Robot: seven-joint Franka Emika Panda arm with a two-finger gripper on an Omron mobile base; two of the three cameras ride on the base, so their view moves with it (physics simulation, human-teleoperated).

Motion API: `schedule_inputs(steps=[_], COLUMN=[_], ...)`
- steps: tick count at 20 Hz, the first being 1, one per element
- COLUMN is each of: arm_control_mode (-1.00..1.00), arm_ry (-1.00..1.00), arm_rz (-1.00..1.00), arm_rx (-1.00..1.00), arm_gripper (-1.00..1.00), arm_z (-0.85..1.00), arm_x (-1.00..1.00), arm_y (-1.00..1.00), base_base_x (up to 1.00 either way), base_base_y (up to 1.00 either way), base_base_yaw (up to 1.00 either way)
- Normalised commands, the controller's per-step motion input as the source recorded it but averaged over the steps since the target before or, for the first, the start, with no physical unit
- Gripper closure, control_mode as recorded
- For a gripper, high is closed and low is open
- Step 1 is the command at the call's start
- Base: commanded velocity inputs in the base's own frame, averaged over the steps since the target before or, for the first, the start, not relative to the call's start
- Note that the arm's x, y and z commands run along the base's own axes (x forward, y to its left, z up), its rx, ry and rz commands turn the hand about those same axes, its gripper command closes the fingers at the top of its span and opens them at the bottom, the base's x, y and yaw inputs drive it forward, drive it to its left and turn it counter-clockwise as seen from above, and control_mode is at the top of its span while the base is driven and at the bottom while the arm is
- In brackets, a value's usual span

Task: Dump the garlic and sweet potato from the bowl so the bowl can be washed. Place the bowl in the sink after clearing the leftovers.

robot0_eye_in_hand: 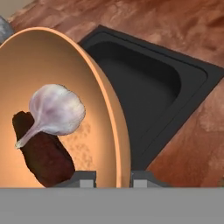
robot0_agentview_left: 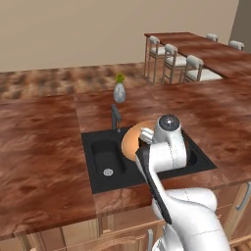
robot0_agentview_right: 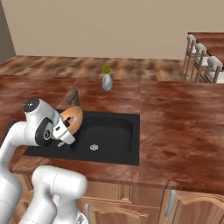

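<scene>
The rim of the orange-tan bowl (robot0_eye_in_hand: 57, 87) is clamped between the closed jaws of the gripper (robot0_eye_in_hand: 113, 178), and the bowl is held tilted above the black sink (robot0_eye_in_hand: 153, 87). Inside the bowl, just left of the jaws, the garlic (robot0_eye_in_hand: 54, 111) is seen resting against the dark sweet potato (robot0_eye_in_hand: 43, 155). Beyond the jaws, the larger basin is set into the reddish-brown counter (robot0_eye_in_hand: 188, 26).
</scene>
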Motion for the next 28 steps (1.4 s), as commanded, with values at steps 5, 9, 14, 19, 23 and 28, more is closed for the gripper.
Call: schedule_inputs(steps=[5,9,14,19,23,28], arm_control_mode=[-1.00,-1.00,-1.00,-1.00,-1.00,-1.00], arm_ry=[-0.01,0.00,0.00,0.00,0.00,0.07], arm_rz=[0.00,0.00,0.00,0.00,0.00,0.00], arm_rx=[-0.16,-0.21,-0.22,-0.20,-0.12,-0.09], arm_gripper=[1.00,1.00,1.00,1.00,1.00,1.00], arm_z=[0.00,-0.03,-0.01,0.00,0.00,-0.03], arm_x=[0.01,0.16,0.16,0.27,0.33,0.19], arm_y=[0.34,0.31,0.32,0.29,0.03,0.04], base_base_x=[0.00,0.00,0.00,0.00,0.00,0.00], base_base_y=[0.00,0.00,0.00,0.00,0.00,0.00], base_base_yaw=[0.00,0.00,0.00,0.00,0.00,0.00])
